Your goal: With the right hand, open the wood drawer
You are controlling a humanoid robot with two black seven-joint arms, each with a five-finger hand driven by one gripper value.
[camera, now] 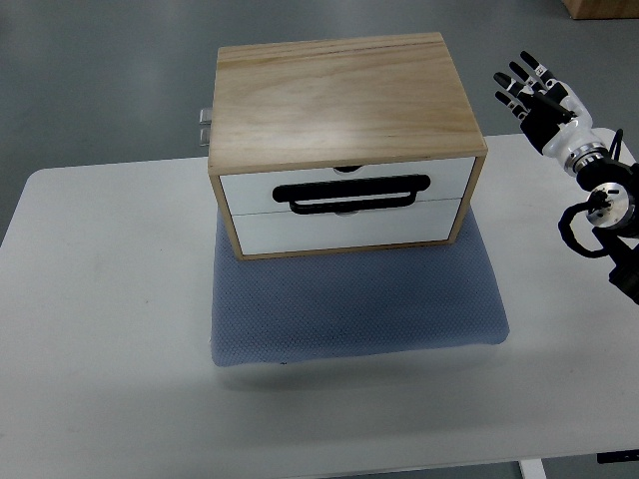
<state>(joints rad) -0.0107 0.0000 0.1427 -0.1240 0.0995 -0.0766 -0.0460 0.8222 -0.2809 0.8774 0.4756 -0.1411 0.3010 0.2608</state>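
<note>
White counter (100,299) carries the wood drawer box (344,145) on a blue mat (349,309), its black handle (354,193) lying crosswise, left of and nearer than the right hand (534,95), fingers spread, empty.

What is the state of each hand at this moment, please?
Left hand: not in view.
Right hand: open, fingers spread, holding nothing, raised to the right of the wood drawer box.

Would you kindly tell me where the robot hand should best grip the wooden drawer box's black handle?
Probably the handle's long horizontal bar, near its middle, approached from the front. It stands off the white drawer front, leaving a slot for fingers. The right robot hand is open, off to the right.
</note>
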